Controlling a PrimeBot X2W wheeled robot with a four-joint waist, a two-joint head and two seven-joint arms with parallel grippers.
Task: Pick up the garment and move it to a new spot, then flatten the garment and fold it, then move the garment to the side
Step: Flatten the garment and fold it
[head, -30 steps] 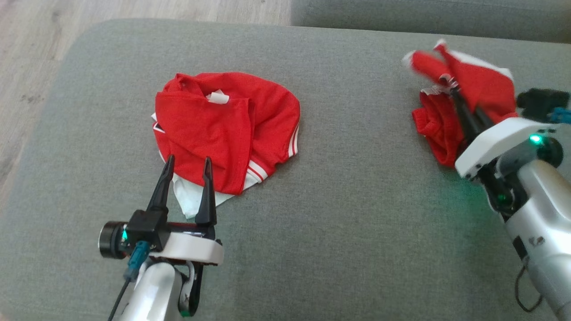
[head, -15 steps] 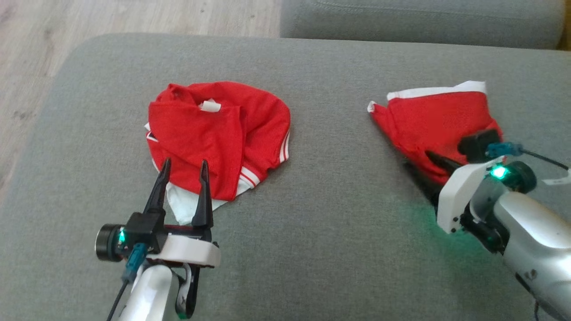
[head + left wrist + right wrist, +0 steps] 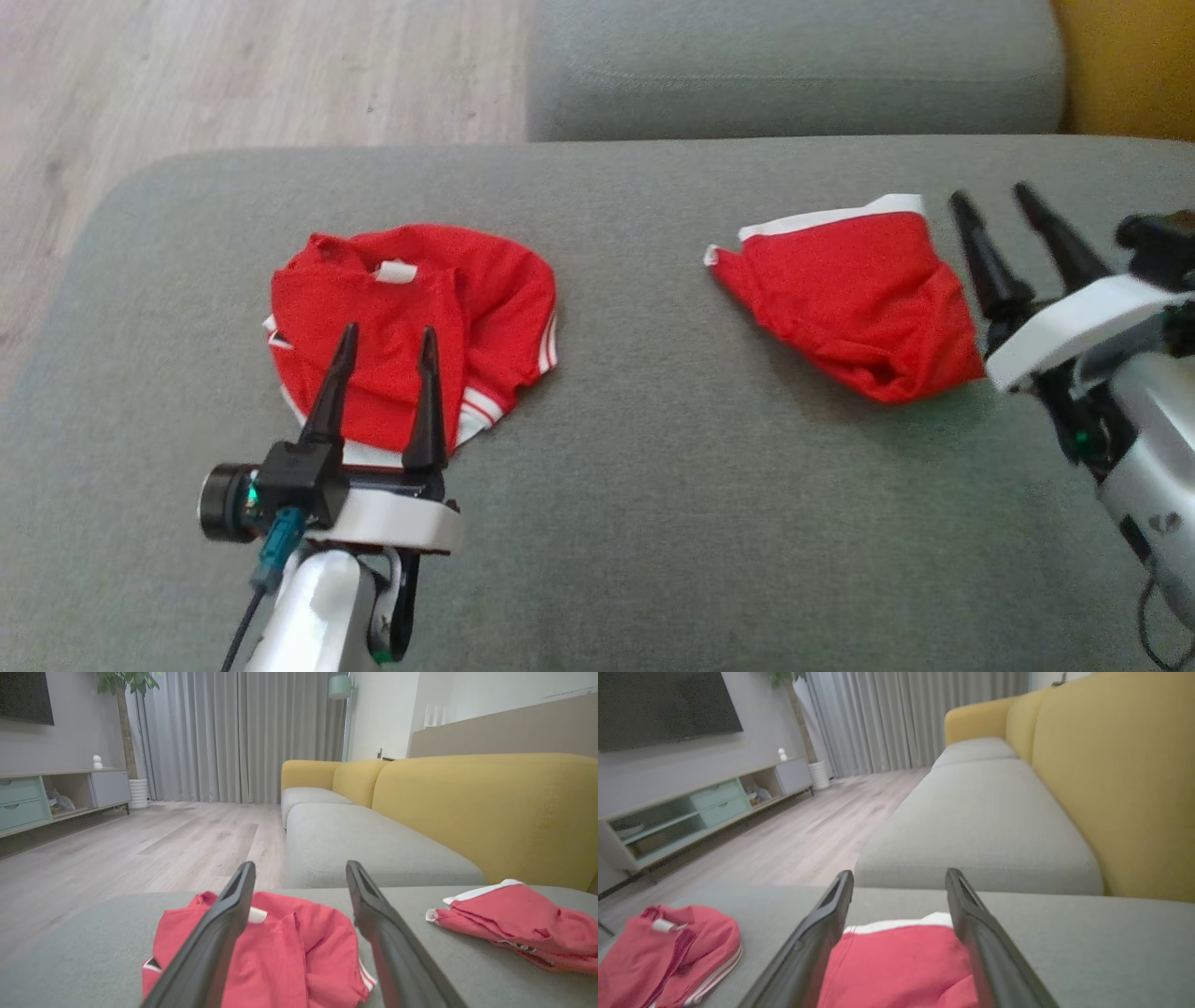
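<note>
the left jaws are hovering spread and empty, the crumpled garment (image 3: 485, 299) lying on the grey sofa cushion (image 3: 653, 485) just ahead of their tips. the right jaws are hanging spread, gripping nothing, the other red cloth (image 3: 840, 299) lying just to their left.

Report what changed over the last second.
The right gripper let go: a second ago it was shut on the white-edged red cloth, holding it up; now the cloth lies on the grey cushion and the gripper is open, beside the cloth's right edge. Unchanged: the left gripper stays open over the near edge of the crumpled jersey. The head view itself shifted.
</note>
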